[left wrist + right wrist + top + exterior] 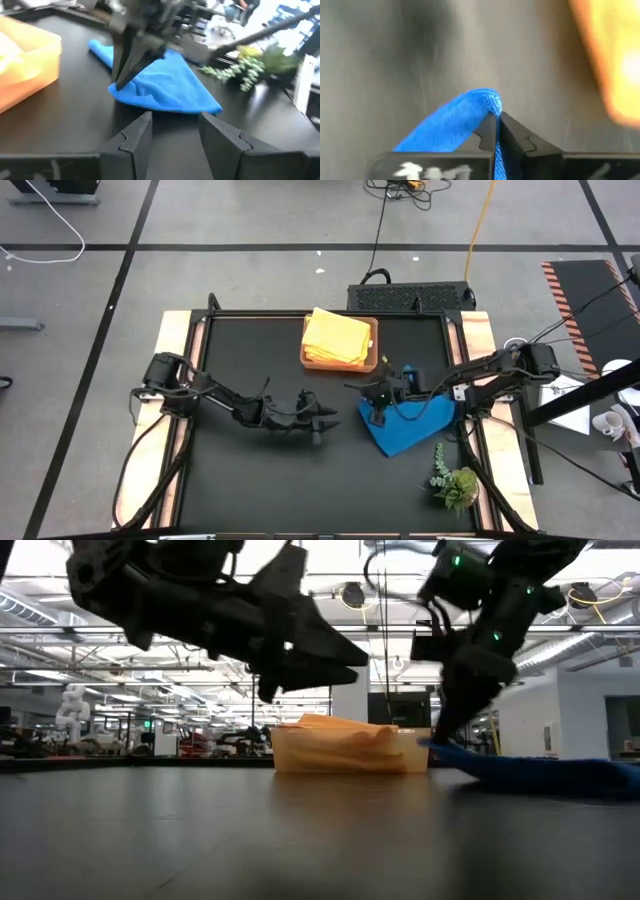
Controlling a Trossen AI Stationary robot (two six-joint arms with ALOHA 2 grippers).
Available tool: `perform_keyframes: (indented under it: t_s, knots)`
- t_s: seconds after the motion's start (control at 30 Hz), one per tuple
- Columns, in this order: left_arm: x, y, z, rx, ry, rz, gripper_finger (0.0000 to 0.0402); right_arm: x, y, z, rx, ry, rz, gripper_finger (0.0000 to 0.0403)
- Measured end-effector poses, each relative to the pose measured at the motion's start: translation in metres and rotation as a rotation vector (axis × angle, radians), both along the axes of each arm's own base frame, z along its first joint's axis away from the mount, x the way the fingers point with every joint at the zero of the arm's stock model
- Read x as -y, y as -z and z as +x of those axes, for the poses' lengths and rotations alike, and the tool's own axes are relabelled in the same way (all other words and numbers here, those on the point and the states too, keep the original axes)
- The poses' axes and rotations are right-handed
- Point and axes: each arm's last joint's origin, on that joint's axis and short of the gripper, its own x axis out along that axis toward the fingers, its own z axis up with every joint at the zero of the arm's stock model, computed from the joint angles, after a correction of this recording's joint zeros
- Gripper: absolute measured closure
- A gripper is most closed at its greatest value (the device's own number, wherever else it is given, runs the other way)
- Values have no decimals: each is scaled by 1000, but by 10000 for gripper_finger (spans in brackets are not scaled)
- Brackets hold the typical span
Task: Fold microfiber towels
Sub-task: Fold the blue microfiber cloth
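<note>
Right gripper [498, 116] pinched on blue towel [451, 123] edge; towel trails behind; left gripper [322, 423] parted, empty.

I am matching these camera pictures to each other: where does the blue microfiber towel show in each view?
High view: blue microfiber towel lies right of centre, under the right gripper.
Low view: flat blue strip at the right edge.
Left wrist view: crumpled in the middle, beyond the left gripper.
Right wrist view: a corner pinched between shut fingers.
Shared landmark: the orange tray.

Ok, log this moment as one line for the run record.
right end effector: shut on blue towel corner | left end effector: open, empty, above the mat | tray: holds yellow towel
</note>
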Motion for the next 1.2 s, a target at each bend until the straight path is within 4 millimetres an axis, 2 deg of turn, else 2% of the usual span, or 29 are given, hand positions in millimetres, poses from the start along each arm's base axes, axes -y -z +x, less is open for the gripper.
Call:
perform_keyframes:
  t_s: [0.2, 0.27, 0.43, 0.6, 0.9, 1.0, 1.13, 1.2]
  knots:
    - [-20, -1, 20, 17, -114, -153, 240, -8, -18, 13, 210, -28, -95, 401]
    - [-31, -2, 28, 18, -161, -217, 240, -11, -20, 15, 240, -44, -101, 402]
    - [-52, 3, 30, -15, -232, -304, 240, -15, -21, 18, 273, -68, -109, 402]
    - [-56, 3, 31, -24, -160, -343, 240, -16, -23, 19, 291, -76, -116, 402]
    - [-52, 3, 30, -32, -132, -308, 244, -14, -24, 20, 302, -77, -156, 403]
    - [-52, 3, 30, -35, -124, -275, 272, -14, -24, 20, 301, -86, -163, 403]
    - [-53, 3, 31, -44, -92, -226, 365, -14, -24, 20, 299, -104, -168, 402]
    - [-54, 1, 30, -51, -59, -187, 389, -15, -24, 20, 296, -130, -177, 398]
